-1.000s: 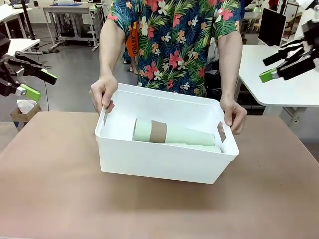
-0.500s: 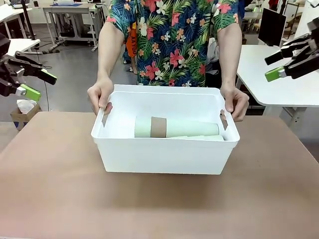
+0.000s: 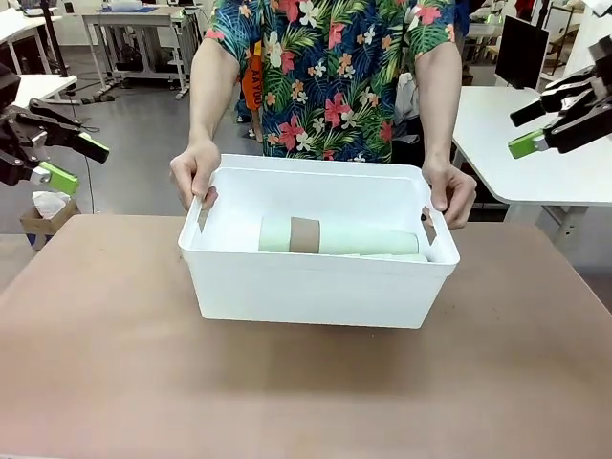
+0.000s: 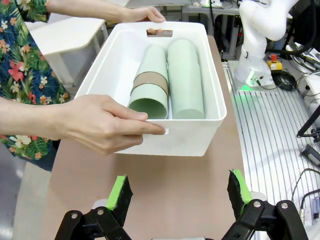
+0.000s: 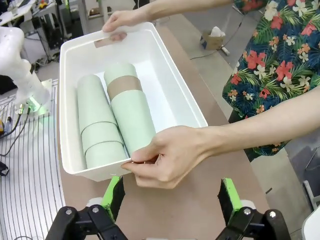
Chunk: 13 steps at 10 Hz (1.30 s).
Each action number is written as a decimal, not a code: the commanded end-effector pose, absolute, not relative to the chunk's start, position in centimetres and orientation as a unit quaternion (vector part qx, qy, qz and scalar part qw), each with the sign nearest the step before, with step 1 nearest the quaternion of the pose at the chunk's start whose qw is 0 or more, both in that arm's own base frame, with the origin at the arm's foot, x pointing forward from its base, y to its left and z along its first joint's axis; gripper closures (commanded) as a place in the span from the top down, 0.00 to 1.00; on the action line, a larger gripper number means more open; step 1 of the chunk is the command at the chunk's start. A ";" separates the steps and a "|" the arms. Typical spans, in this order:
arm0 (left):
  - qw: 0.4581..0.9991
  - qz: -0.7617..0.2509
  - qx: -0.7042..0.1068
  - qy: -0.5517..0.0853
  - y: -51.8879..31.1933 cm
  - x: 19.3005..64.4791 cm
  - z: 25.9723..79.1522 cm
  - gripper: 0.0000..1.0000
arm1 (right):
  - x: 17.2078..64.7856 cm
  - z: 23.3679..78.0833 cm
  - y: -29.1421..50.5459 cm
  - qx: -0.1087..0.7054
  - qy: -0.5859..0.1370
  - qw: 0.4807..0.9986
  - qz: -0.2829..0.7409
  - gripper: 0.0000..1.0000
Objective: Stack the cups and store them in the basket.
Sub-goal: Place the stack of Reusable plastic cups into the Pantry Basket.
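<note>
A white basket (image 3: 316, 282) is held above mid-table, with a person's hands (image 3: 194, 172) gripping its two short ends. Inside lie stacked cups on their sides: a mint green stack with one brown cup showing as a band (image 3: 304, 235), and a second mint stack (image 4: 185, 80) beside it. From the right wrist both stacks (image 5: 127, 107) show side by side in the basket (image 5: 67, 60). My left gripper (image 3: 65, 163) hangs open and empty at the far left, well off the basket. High at the far right my right gripper (image 3: 535, 129) is open and empty too.
The brown table (image 3: 115, 382) spreads bare around the basket. The person stands at the far edge in a flowered shirt (image 3: 335, 76). White tables and a cardboard box (image 3: 43, 215) lie beyond. The other arm's base (image 4: 257, 45) stands past the table edge.
The person has turned the basket square to me and set it level, shifting it slightly back. Both grippers stayed roughly where they were.
</note>
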<state>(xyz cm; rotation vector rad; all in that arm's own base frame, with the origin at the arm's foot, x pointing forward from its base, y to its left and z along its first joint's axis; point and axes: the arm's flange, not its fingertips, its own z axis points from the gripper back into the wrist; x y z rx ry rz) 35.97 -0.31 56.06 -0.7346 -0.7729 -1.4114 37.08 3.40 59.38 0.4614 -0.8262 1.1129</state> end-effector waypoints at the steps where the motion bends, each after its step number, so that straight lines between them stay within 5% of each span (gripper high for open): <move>1: 0.634 -0.612 -0.329 -0.340 -0.4 36.0 56.4 1.00 | 37.3 59.4 3.4 0.215 -0.386 0.740 0.507 1.00; 13: 0.634 -0.612 -0.329 -0.340 -0.4 36.0 56.4 1.00 | 37.3 59.4 3.4 0.215 -0.386 0.740 0.507 1.00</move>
